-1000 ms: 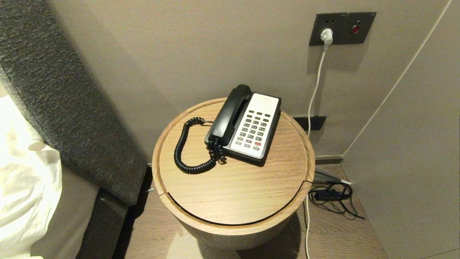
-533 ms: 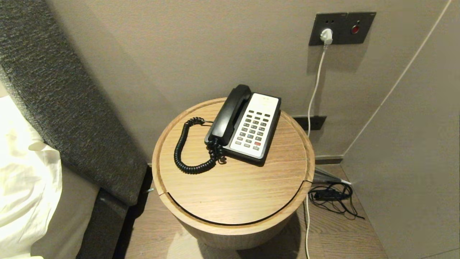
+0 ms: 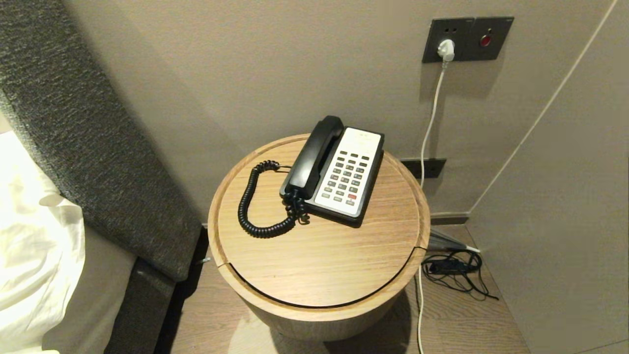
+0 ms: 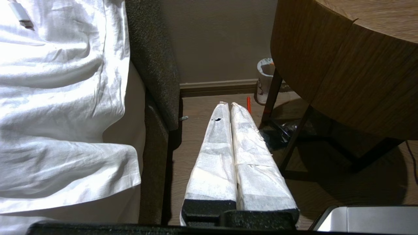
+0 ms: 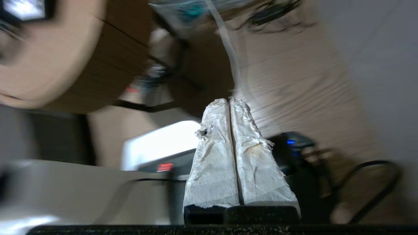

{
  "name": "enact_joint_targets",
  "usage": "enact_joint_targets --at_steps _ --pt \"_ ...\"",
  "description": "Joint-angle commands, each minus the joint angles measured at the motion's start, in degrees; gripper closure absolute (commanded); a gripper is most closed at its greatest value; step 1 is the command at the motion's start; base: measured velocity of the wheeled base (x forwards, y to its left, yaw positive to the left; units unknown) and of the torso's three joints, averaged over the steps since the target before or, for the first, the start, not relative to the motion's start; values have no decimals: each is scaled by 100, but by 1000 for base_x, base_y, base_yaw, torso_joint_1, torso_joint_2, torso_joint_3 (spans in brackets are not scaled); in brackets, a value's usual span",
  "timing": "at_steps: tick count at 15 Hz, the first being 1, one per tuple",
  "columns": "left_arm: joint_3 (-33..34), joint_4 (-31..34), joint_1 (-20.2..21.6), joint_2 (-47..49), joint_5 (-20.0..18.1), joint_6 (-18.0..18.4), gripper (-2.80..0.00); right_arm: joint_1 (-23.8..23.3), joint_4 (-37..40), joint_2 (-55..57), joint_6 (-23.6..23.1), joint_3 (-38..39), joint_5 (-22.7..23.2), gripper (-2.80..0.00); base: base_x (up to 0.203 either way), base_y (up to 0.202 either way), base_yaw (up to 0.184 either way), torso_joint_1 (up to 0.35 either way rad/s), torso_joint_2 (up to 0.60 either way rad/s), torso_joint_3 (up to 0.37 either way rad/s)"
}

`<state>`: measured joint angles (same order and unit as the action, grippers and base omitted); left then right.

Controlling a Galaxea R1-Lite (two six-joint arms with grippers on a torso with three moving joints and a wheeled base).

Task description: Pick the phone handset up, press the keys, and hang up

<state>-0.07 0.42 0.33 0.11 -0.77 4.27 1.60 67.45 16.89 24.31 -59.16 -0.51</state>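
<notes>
A black phone point(image 3: 366, 189) with a white keypad panel point(image 3: 350, 172) sits on the round wooden side table point(image 3: 319, 265). The black handset point(image 3: 314, 155) rests in its cradle on the phone's left side. A coiled black cord point(image 3: 255, 206) loops over the tabletop to its left. Neither gripper shows in the head view. My left gripper point(image 4: 227, 104) is shut and empty, low beside the table, over the floor. My right gripper point(image 5: 228, 99) is shut and empty, low on the table's other side, below its top.
A grey padded headboard point(image 3: 83, 132) and a bed with white sheets point(image 3: 34, 246) stand to the left. A wall socket point(image 3: 467, 39) with a white cable point(image 3: 430, 128) is behind the table. Black cables point(image 3: 454, 270) lie on the floor at the right. The wall stands close behind the table.
</notes>
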Motion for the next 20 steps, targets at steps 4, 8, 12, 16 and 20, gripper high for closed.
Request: enact_joint_targets --at_steps 4,8,12,16,20 --pt "7 -7 2 -1 15 -40 0 -204 -2196 -1034 -788 2670 -591 0 0 0 0 0 0 0" --pt "7 -7 2 -2 15 -58 0 -219 -4715 -1091 -1047 4852 -471 0 0 0 0 0 0 0" --pt "4 -7 2 -2 29 -31 0 -221 -5364 -1109 -1949 5296 -213 0 0 0 0 0 0 0" --pt "7 -7 2 -2 24 -75 0 -221 -5989 -1109 -2544 5605 -11 0 0 0 0 0 0 0" --pt "-1 10 2 7 -2 74 0 -221 -5847 -1109 -2862 5573 218 0 0 0 0 0 0 0"
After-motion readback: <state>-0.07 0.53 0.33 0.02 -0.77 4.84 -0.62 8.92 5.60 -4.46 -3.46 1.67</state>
